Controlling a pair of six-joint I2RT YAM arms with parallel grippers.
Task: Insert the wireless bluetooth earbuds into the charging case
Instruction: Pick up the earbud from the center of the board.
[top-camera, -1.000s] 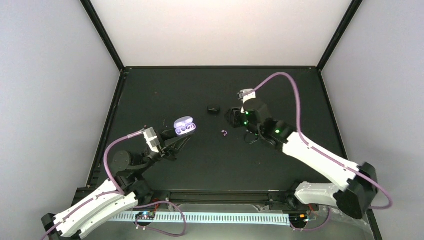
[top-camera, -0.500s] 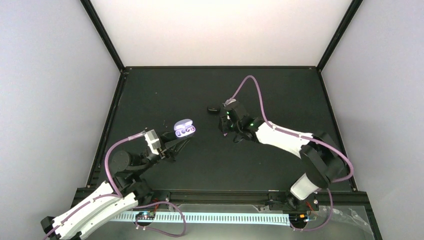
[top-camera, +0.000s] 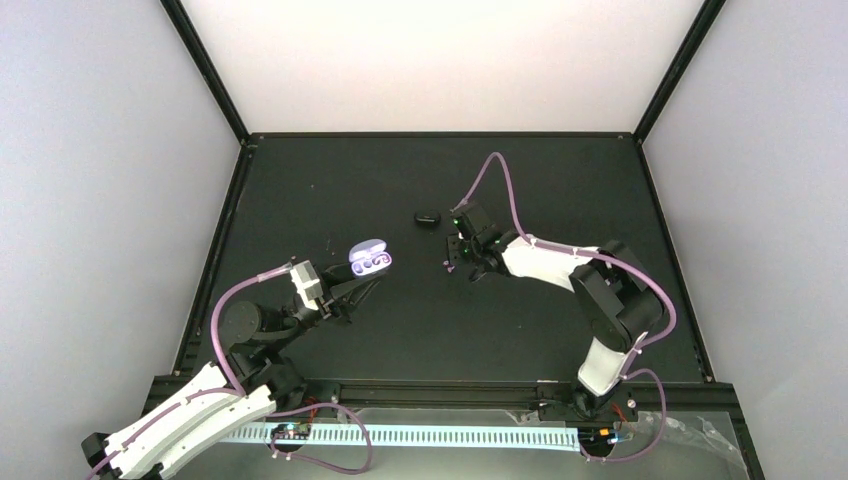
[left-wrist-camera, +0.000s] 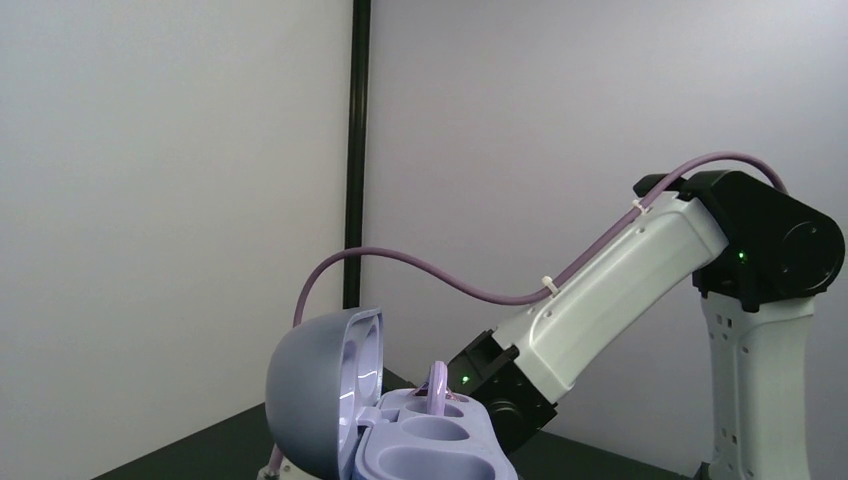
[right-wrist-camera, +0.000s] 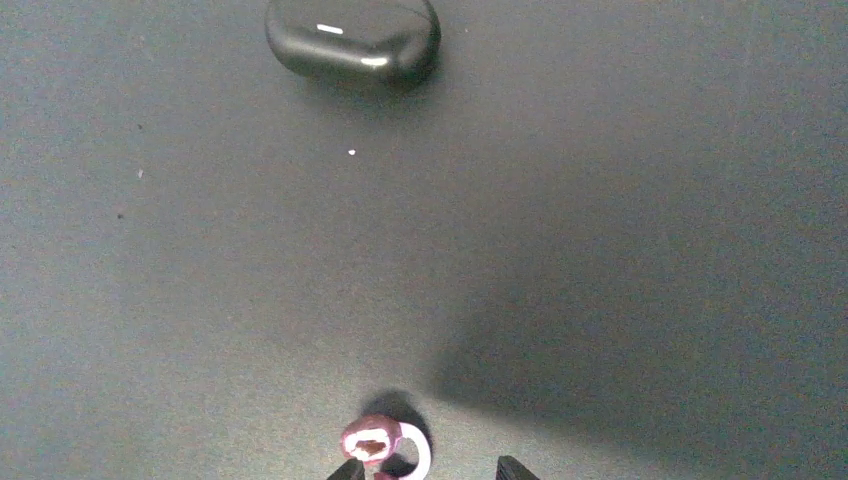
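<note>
A: Okay, surroundings first. We have a black oval piece (right-wrist-camera: 352, 38) lying on the dark table (top-camera: 300, 190), at the far side of the right wrist view, well apart from the loose earbud (right-wrist-camera: 376, 443).
B: Agreed. From the left wrist camera, we see the right arm (left-wrist-camera: 620, 290) low behind the charging case (left-wrist-camera: 400, 440), its purple cable (left-wrist-camera: 420, 270) arching over.
A: Case next. We mark it open, lid (left-wrist-camera: 320, 400) upright at the left of that view, raised off the table.
B: One purple seated earbud (left-wrist-camera: 437, 385) stands in the far well; the near well looks bare.
A: Tools. Left gripper (top-camera: 362, 286): fingers out of the wrist view, but we call it closed, clamped on the case base.
B: Fine. Right gripper (right-wrist-camera: 430, 470): low over the table, jaws apart, wider than the loose earbud. One fingertip (right-wrist-camera: 349, 469) sits just beside it; touching or not, we cannot tell. The other tip is apart from it.
A: So we log nothing gripped on that side; that earbud lies on the table.
</note>
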